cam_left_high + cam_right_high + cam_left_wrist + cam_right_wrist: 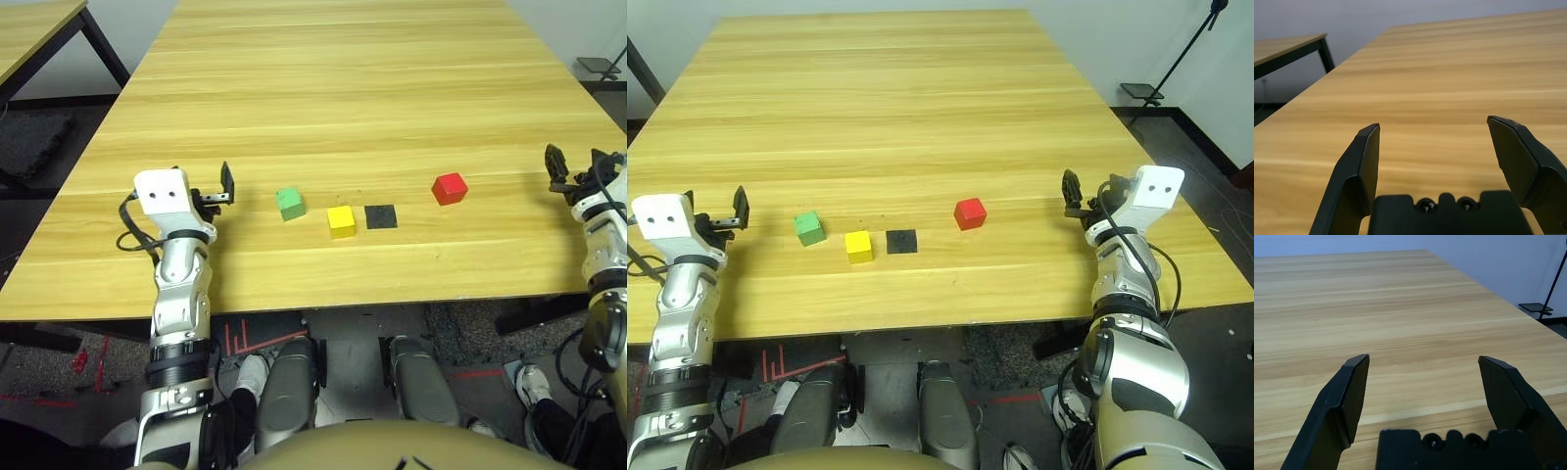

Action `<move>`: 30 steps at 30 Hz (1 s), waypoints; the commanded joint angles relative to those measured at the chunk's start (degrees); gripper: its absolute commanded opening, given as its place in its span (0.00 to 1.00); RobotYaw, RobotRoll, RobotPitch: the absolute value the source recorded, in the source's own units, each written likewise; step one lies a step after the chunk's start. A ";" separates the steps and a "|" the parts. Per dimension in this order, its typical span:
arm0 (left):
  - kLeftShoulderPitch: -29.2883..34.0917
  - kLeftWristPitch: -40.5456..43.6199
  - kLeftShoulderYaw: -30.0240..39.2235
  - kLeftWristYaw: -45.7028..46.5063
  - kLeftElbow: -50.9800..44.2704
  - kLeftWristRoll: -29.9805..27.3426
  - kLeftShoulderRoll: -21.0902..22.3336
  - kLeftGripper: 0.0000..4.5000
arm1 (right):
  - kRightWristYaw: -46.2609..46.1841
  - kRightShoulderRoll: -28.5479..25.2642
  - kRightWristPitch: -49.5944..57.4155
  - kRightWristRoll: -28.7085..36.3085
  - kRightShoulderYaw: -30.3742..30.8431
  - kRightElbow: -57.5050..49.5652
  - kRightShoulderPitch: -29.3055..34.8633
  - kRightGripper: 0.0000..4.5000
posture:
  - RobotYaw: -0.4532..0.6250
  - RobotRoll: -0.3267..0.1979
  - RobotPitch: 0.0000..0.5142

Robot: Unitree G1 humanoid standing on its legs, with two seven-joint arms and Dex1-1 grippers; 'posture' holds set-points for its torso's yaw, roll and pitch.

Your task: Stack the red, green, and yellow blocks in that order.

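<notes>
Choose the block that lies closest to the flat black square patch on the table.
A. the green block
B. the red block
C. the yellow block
C: the yellow block sits right beside the black square patch, while the green block and the red block lie farther off.

Desk and surroundings

A pale wooden desk [392,88] is filling the scene, a flat black square patch [380,215] lying near its front edge; a second desk [29,29] is standing off to the left, and a black stand [1176,69] is rising at the right.

No text, label or number can be read anywhere
</notes>
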 commanded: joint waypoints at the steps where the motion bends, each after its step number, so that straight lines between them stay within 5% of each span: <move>1: 1.23 -0.36 -0.33 0.29 0.89 0.30 0.06 0.99 | -0.82 -0.78 0.94 0.12 -0.64 1.32 -0.08 1.00 | 0.58 0.33 0.17; 8: -0.63 6.07 -2.76 -7.29 -5.87 -6.43 1.51 0.99 | 8.84 -3.17 8.94 -1.21 3.13 -0.84 -4.07 1.00 | 0.55 0.36 0.19; 17: -11.59 22.85 -14.16 -35.85 -14.53 -20.51 15.46 0.99 | 42.32 -10.26 15.24 -11.94 19.42 -1.01 -15.37 1.00 | 0.57 0.30 0.08; 23: -15.92 25.01 -20.05 -46.41 -12.24 -20.21 20.53 0.99 | 55.26 -11.14 8.98 -22.71 31.02 1.18 -20.13 1.00 | 0.59 0.28 0.01; 30: -18.44 26.02 -21.55 -48.49 -10.26 -18.26 22.41 0.99 | 54.15 -6.74 2.67 -30.82 37.84 4.77 -27.08 1.00 | 0.64 0.26 0.00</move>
